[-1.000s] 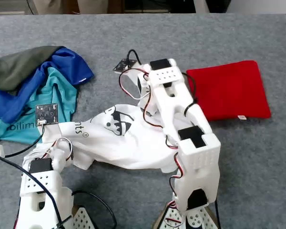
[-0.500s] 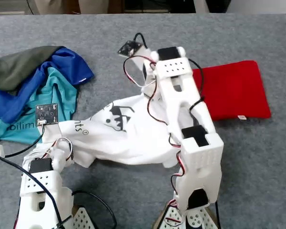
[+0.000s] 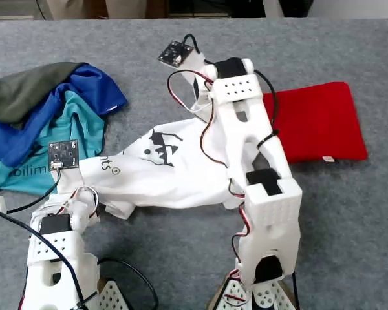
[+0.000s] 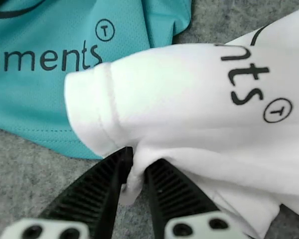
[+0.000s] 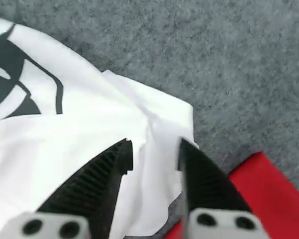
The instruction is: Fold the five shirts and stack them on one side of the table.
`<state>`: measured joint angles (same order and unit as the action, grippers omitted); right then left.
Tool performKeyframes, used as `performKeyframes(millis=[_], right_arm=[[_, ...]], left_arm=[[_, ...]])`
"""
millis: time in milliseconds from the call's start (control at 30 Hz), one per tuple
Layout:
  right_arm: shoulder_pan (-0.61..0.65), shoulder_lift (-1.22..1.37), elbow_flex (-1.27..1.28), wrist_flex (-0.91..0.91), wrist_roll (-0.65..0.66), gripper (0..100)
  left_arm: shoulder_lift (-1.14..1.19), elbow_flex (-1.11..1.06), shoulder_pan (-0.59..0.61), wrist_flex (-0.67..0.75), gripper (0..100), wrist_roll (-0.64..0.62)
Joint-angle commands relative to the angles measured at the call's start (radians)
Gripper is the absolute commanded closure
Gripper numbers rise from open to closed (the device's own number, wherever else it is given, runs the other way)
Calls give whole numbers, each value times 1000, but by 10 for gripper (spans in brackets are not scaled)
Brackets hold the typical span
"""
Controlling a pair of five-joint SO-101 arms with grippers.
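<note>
Between two grippers: white shirt (image 3: 171, 177) stretched across the middle of the table (image 3: 349, 219).
Left gripper (image 4: 133, 158) pinches a hem fold at the near left; right gripper (image 5: 154, 152) releases bunched cloth at the far edge, near the folded red shirt (image 3: 313, 119). Limp, thin and black-printed, the shirt likely sags when lifted, so hems and corners look the surest holds. Unfolded shirts (image 3: 45, 119) lie heaped far left.

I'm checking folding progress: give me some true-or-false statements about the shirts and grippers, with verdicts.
1. The left gripper pinches the white printed shirt. True.
2. The folded red shirt tops a stack of shirts. False: it lies alone, away from the others.
3. The teal shirt is folded. False: it lies crumpled with the blue shirt and the grey shirt.
4. The right gripper releases the white printed shirt. True.
</note>
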<state>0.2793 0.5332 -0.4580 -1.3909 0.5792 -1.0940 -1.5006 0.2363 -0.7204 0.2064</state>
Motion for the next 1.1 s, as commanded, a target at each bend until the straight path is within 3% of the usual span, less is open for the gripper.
performKeyframes(millis=[0,267,533,733,967,1067], right_arm=[[-27,-13,-58,-18,11,793],[-22,-5,-108,-199,8,882],[-22,140,-177,-161,-11,771],[-19,306,-369,-189,-34,769],[-27,441,-657,-322,-34,998],[-27,478,-776,-384,-34,977]], left_arm=[[-10,5,-3,15,981,-5],[-10,5,-3,15,981,-5],[-10,5,-3,15,981,-5],[-10,5,-3,15,981,-5],[-10,5,-3,17,981,-5],[-10,5,-3,17,981,-5]])
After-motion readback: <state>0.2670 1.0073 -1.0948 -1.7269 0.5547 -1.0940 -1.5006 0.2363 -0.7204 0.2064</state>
